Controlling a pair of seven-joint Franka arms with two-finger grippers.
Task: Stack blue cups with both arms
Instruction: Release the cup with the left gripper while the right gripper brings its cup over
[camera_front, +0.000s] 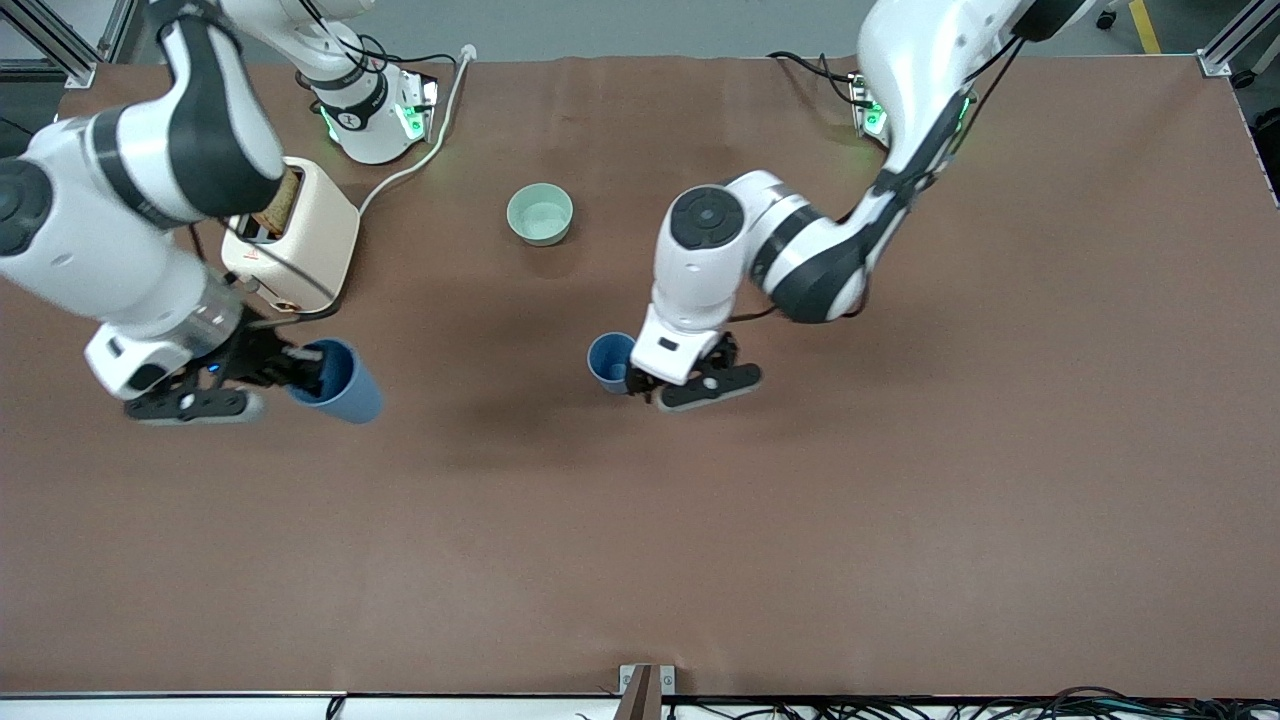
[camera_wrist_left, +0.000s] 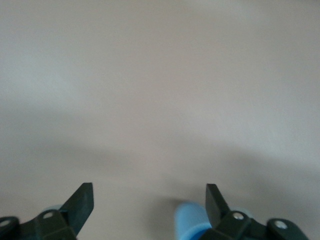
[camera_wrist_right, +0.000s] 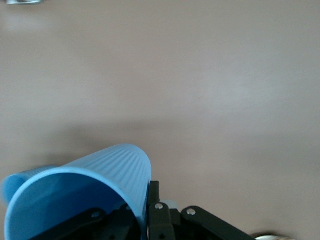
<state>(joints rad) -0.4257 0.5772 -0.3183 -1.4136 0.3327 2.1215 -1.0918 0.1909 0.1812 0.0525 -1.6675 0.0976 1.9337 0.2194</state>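
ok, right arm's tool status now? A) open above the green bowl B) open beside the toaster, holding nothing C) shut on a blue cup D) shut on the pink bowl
C: the right tool grips a blue cup by its rim wall, one finger inside it, near the toaster, while the left tool is open beside the other blue cup.
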